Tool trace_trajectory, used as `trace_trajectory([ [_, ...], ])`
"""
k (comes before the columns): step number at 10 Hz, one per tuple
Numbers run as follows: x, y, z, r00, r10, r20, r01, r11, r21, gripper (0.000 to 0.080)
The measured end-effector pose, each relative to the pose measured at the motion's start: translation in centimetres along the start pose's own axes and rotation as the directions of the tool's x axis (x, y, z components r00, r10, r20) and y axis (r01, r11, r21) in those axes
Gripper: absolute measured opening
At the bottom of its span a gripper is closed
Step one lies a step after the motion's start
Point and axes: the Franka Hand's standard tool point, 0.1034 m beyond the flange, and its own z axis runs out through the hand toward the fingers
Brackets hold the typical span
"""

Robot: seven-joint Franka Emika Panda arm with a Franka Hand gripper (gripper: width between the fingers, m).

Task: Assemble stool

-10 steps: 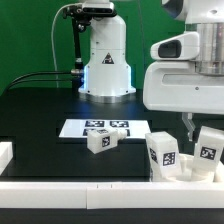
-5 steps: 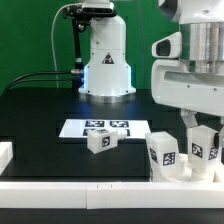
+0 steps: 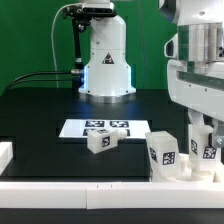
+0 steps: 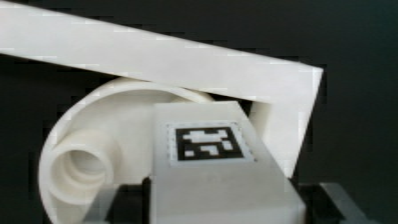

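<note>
I have the hand [image 3: 204,140] low at the exterior view's right, close to the near edge of the black surface [image 3: 40,120]. It is pinching the held leg [image 3: 208,150], a short chunky white piece. In the wrist view a dark finger [image 4: 125,203] shows at each side of this piece, and its square tag faces the camera. Right beyond it lies the round white seat [image 4: 89,135], tucked into the corner of the white rail [image 3: 90,187]. I cannot tell whether the piece touches the seat. Just to the exterior view's left of the hand is the standing leg [image 3: 163,153], upright with its tag toward me. Further left, well apart, the lying leg [image 3: 100,141] rests on its side. It sits just on the near side of the marker board [image 3: 80,127].
</note>
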Motion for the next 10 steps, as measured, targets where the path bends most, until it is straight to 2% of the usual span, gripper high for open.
trace_trajectory([
  [2, 0.2, 0.3, 0.2, 0.986, 0.164, 0.022, -0.164, 0.986, 0.020, 0.0350],
  [3, 0.0, 1.1, 0.7, 0.957, 0.288, 0.035, -0.288, 0.958, 0.012, 0.0348],
  [4, -0.1, 1.3, 0.9, 0.918, 0.393, 0.055, -0.394, 0.919, 0.015, 0.0348],
  [5, 0.1, 1.2, 0.9, 0.872, 0.483, 0.078, -0.487, 0.873, 0.034, 0.0342],
  [6, 0.1, 1.1, 0.9, 0.853, 0.514, 0.092, -0.520, 0.853, 0.053, 0.0342],
  [8, 0.0, 1.2, 1.0, 0.862, 0.499, 0.092, -0.504, 0.862, 0.052, 0.0342],
  [9, 0.0, 1.2, 1.0, 0.865, 0.494, 0.091, -0.499, 0.865, 0.052, 0.0519],
  [10, 0.0, 1.3, 0.9, 0.907, 0.413, 0.088, -0.417, 0.908, 0.044, 0.0519],
])
